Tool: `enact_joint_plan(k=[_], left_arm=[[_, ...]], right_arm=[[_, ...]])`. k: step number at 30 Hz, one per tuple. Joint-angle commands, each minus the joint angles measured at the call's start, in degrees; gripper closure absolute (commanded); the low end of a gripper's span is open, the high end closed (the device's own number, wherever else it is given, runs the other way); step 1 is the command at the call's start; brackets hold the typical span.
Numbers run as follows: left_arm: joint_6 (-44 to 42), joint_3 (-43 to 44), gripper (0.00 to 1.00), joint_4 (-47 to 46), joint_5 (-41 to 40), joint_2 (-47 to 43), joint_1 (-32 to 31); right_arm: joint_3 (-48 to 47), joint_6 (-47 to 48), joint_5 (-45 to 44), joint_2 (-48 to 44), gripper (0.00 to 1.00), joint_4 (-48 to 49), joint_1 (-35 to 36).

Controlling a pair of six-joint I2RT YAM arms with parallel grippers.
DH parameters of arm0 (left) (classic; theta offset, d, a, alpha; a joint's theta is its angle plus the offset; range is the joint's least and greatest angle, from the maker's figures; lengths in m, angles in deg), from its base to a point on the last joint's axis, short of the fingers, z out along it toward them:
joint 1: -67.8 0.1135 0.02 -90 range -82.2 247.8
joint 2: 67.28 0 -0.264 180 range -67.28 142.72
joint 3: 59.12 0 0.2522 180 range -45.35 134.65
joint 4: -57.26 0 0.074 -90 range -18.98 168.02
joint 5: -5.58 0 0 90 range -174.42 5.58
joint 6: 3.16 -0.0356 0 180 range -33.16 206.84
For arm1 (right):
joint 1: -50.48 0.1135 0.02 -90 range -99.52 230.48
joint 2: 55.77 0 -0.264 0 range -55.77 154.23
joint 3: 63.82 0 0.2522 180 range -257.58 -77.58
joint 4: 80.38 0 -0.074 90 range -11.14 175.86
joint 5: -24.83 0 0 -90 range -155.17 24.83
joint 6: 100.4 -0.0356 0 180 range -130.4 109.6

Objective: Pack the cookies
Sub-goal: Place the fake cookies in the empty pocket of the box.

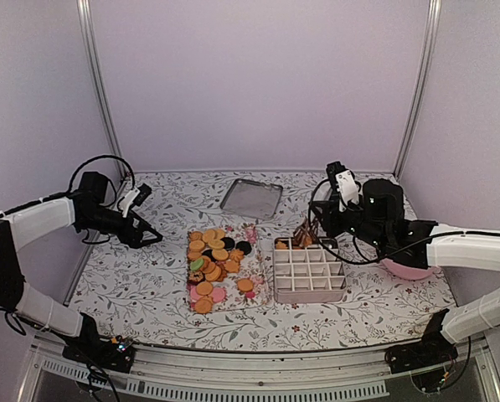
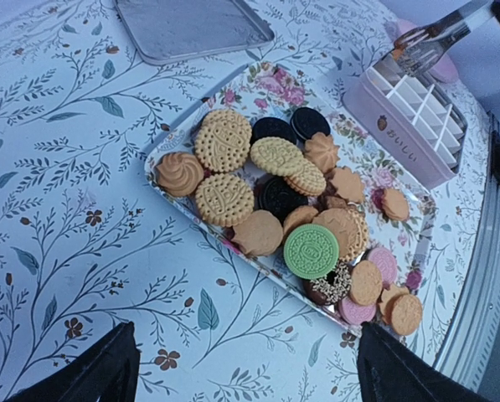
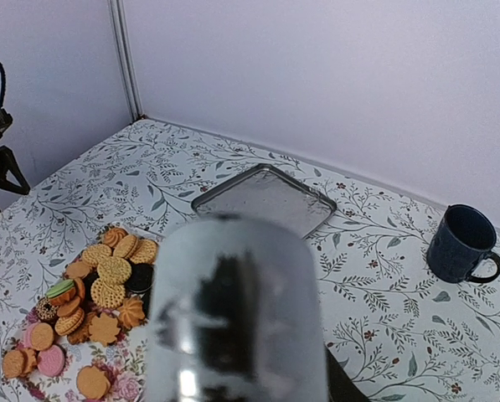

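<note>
Right now the cookies (image 1: 216, 261) lie heaped on a flowered tray (image 1: 258, 298) at the middle of the bench (image 1: 141, 280), overlapping one another in a loose pile. Most are orange-golden. The left wrist view also picks out a green cookie (image 2: 311, 251) near the middle of the heap, three dark cookies (image 2: 280, 198) toward the far side, and two pink cookies (image 2: 354, 311) at the near end. Just to the right of the tray, close beside it, stands a pale divided box (image 1: 310, 273) with a grid of square compartments. Something orange shows in its far row, but I cannot tell what it is. The left fingers (image 2: 99, 373) are spread wide apart with nothing between them, and they hover over bare bench to the left of the tray, pointed at the cookies. The right fingers (image 1: 317, 222) hang above the far edge of the divided box. A shiny metal tool (image 2: 438, 33) reaches out from them over the box's far compartments, and in the right wrist view it is a large blur that hides the fingers, so I cannot tell whether they are apart or together. An empty metal tray (image 1: 251, 198) sits farther back on the bench, apart from the cookies. A dark blue mug (image 3: 461, 243) stands upright to the right of it. A pink plate (image 1: 410, 270) peeks out from under the right arm (image 1: 476, 249).
</note>
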Motion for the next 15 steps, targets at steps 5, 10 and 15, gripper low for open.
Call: enact_joint_plan(k=[5, 10, 15], left_arm=[[0.4, 0.3, 0.09, -0.5, 1.0, -1.6, 0.5], [0.4, -0.1, 0.09, -0.5, 1.0, -2.0, 0.5], [0.4, 0.0, 0.09, -0.5, 0.9, -2.2, 0.5]], right_arm=[[2.2, -0.2, -1.9, -3.0, 0.80, 1.2, -1.7], [2.9, -0.3, -1.8, -3.3, 0.77, 1.2, -2.1], [2.9, -0.1, -1.6, -3.3, 0.67, 1.2, -2.2]])
